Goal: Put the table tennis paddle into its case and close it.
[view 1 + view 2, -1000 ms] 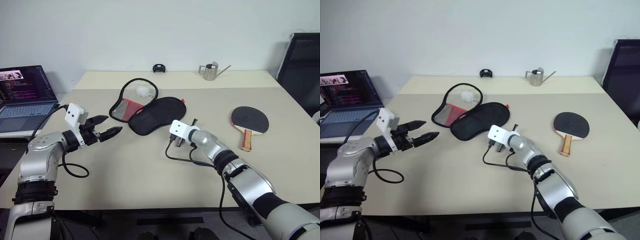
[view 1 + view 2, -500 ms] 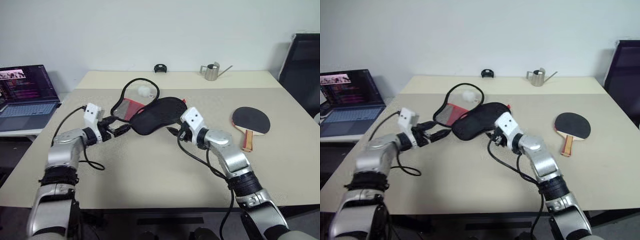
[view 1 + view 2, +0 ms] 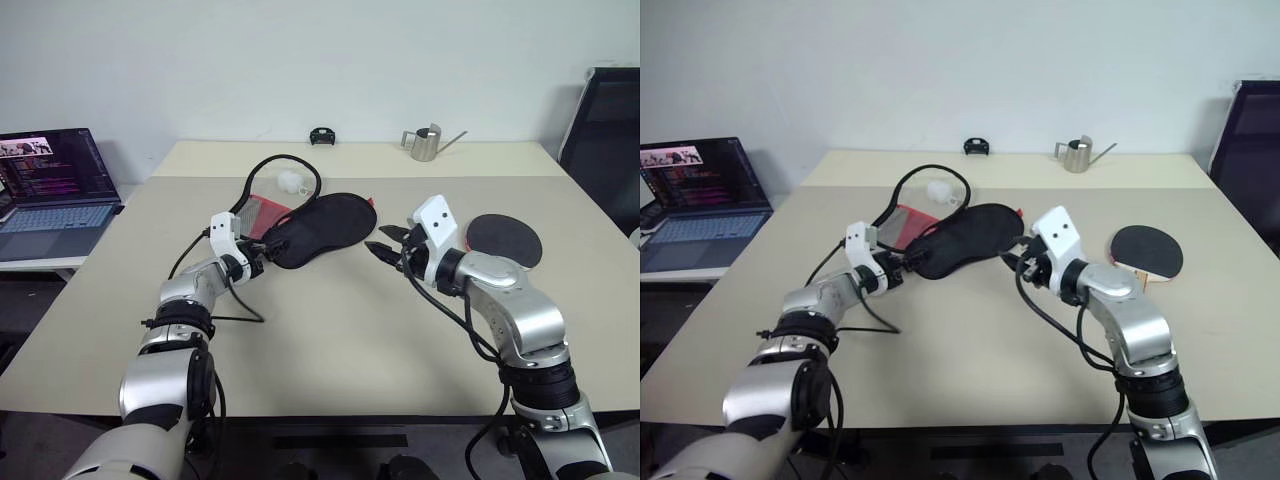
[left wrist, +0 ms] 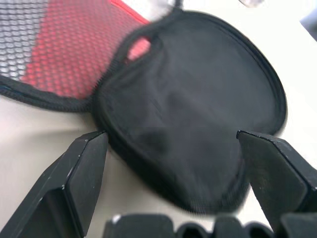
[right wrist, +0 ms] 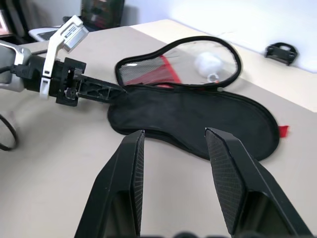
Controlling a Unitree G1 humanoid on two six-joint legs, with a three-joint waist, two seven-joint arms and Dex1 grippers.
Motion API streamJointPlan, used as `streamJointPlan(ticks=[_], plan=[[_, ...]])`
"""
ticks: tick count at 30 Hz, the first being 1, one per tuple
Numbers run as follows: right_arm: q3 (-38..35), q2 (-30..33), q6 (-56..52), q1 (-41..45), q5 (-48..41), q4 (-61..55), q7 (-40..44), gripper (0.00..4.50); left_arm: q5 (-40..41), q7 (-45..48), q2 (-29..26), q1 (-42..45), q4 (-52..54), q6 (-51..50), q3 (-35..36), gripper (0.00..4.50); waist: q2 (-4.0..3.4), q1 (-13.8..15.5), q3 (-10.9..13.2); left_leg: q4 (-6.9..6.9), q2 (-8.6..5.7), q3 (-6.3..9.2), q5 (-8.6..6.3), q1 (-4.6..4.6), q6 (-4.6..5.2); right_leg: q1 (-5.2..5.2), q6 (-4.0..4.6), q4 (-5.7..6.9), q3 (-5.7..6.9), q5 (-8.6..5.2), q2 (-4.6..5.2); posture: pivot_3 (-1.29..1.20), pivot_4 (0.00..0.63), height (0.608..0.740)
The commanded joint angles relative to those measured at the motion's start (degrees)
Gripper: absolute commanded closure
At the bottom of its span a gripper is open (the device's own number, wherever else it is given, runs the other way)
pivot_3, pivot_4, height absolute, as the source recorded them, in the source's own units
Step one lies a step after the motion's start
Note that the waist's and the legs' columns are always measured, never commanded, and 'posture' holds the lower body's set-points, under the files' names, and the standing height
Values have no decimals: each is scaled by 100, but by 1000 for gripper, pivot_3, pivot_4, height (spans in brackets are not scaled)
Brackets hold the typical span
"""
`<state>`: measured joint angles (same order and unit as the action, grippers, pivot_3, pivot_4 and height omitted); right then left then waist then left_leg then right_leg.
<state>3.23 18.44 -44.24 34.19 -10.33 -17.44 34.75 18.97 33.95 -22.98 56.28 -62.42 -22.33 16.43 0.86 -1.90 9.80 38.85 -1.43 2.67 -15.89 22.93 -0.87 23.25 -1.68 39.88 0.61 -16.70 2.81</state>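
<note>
While the case (image 3: 318, 228) lies unzipped on the table (image 3: 330, 340), its black half spread toward me and the red mesh half folded away behind it, I have only the left arm moved in to it, the right drawn back from it. Left gripper (image 4: 171, 148) is fully spread, empty, its fingers straddling the near narrow end of the black flap; from the wrist view the flap edge sits between the jaws, though I can't tell whether either finger touches fabric. My read: it is there to pin or lift that end so the pouch won't slide.

Right gripper (image 5: 173, 163) hangs above the table just off the flap's other end, jaws parted, nothing between them. It points across at the case, toward the left gripper.

Paddle (image 3: 505, 240) lies flat on the table beyond the right forearm, well apart from the case; the arm hides its handle. It is not yet picked up.

A small white ball (image 5: 208, 63) sits in the far mesh half.

Judgement: early stage. Case wants steadying and opening first, then the right arm must swing out for the paddle. Risk is the limp flap bunching under the left fingers.
</note>
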Motion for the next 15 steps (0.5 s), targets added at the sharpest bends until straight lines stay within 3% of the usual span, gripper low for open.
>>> streamJointPlan(ticks=[1, 9, 15], plan=[[-132, 70, -33, 13, -150, -287, -122, 2488, -26, -123, 106, 240, -275, 158, 78, 0, 0, 12, 0, 0, 0, 1, 0, 1, 0, 0, 0, 0, 1, 0, 0, 0, 150, 740], [-161, 137, -56, 36, -453, -472, -144, 2488, 49, -265, 462, 495, -572, 74, 232, 0, 6, 62, 2, 1, -6, 4, 2, 2, 1, -4, 0, 0, 1, 0, 3, 0, 150, 740], [-289, 694, 25, -151, -1066, -933, 536, 2488, 217, -202, 604, 526, -479, -225, 427, 0, 9, 105, 3, 2, -12, 6, 3, 4, 4, -7, -1, -4, 4, -1, 5, 0, 150, 740]])
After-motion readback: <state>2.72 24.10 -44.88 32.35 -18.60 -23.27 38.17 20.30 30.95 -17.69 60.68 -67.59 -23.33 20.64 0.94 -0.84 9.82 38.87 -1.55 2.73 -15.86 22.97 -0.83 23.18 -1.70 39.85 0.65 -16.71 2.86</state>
